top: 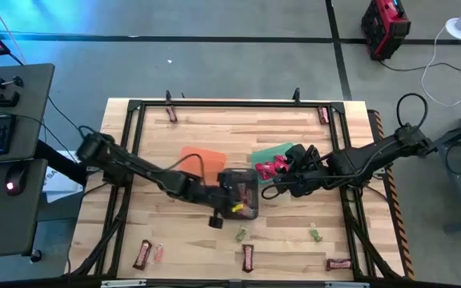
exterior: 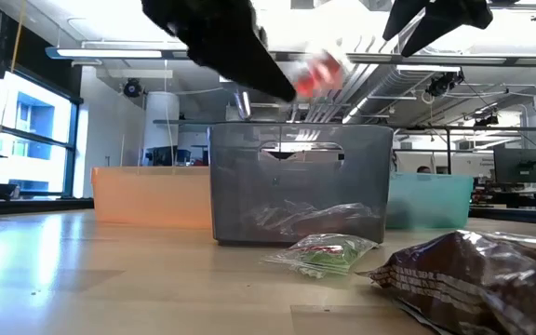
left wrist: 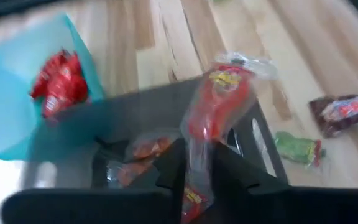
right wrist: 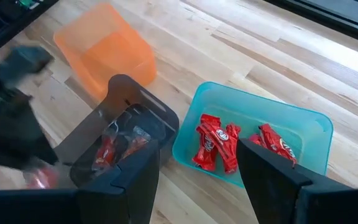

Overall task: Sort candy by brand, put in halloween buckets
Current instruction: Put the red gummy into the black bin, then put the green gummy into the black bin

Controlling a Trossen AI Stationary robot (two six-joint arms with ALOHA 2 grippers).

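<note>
Two dark arms reach inward. The left gripper [left wrist: 199, 171] pinches a clear-wrapped red candy [left wrist: 219, 102], its yellow label unreadable, over the dark grey rectangular bucket [top: 241, 192]. The right gripper [right wrist: 194, 180] hovers wide above the teal bucket [right wrist: 303, 134].

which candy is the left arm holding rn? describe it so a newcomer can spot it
Find the dark grey bin mid-table, between the orange bin and the green bin. Over its open top, the left gripper pinches a clear packet with red filling and a yellow label. It is the only candy held off the table.
</note>
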